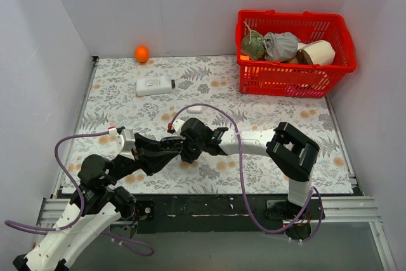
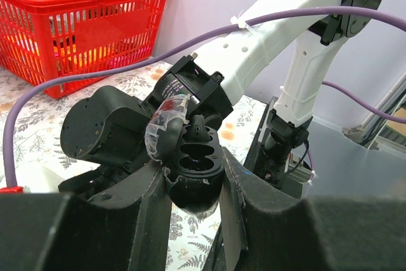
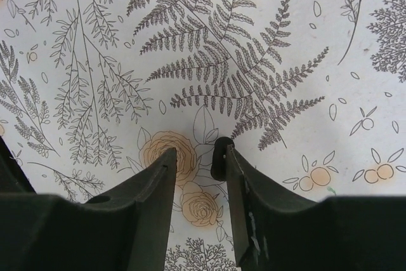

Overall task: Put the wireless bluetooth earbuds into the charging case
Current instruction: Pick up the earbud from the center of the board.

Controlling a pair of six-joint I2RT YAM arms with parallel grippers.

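Here, near the middle of the bench (image 1: 114, 93), the two arms meet tip to tip. We see the left claw (image 2: 193, 180) clenched on the case (image 2: 193, 157), one finger on each side of its black body. The case is open towards the left wrist camera, with its lid (image 2: 163, 126) tipped back to the left under a glossy film. Two wells show in its face; they are dark, and we cannot tell whether anything sits in them.

Just beyond the case is the right claw (image 3: 199, 154), pointing down at the fern-printed bench. Its fingers stand apart, with bare print showing between them, so we call it released. One small black bud (image 3: 219, 157) rests against the inner tip of its right-hand finger and does not touch the other finger.

Farther back, a small white piece (image 1: 194, 110) lies on the bench. Beyond it, to the left, a white bottle (image 1: 155, 85) lies on its side. At the far edge on the left sits an orange (image 1: 141, 53), and in the far right corner stands a red basket (image 1: 295, 74) with things in it.
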